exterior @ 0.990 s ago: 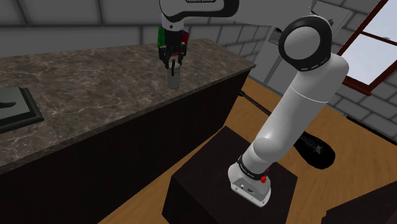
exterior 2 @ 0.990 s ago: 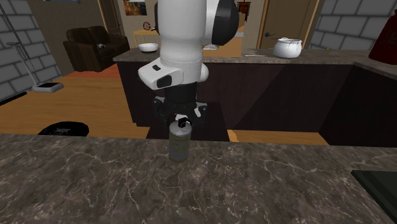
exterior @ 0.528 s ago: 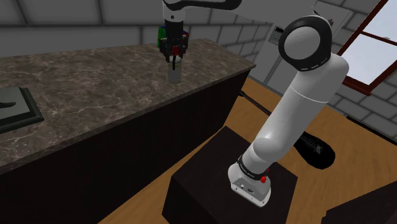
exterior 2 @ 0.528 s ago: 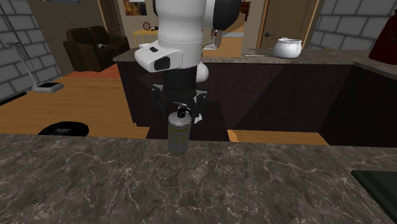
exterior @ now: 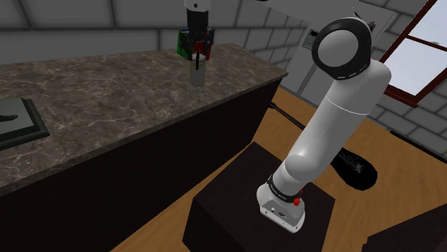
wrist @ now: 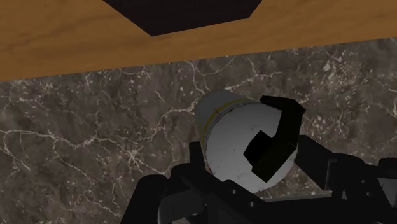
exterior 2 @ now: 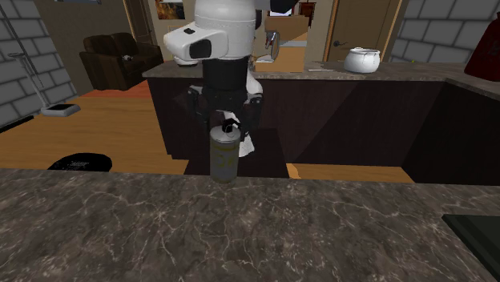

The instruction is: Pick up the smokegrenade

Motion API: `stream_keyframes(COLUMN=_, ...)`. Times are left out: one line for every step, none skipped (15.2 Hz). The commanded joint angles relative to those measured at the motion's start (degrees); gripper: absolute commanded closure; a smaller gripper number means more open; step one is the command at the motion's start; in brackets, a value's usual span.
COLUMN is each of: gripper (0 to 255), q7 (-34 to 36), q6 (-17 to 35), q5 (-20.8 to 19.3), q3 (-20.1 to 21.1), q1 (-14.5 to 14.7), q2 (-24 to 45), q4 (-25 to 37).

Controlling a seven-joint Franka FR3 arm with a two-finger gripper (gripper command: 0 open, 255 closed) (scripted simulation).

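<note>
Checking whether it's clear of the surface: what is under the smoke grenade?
The dark marbled countertop lies beneath the smoke grenade, which the end effector clasps at its top. The canister's own body covers the patch right under its base.

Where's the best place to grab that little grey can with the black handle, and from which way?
Its top end, coming straight down. The grey can stands upright with a round, narrow body, so two fingers fit on opposite sides beside the black lever. The gripper clasps it that way above the marble counter.
</note>
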Motion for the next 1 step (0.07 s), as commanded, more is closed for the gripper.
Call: stream_keyframes(gripper=255, q7=0.0, q6=-0.5, q5=0.0, q3=0.0, q1=0.0, q2=0.1, q4=0.6)
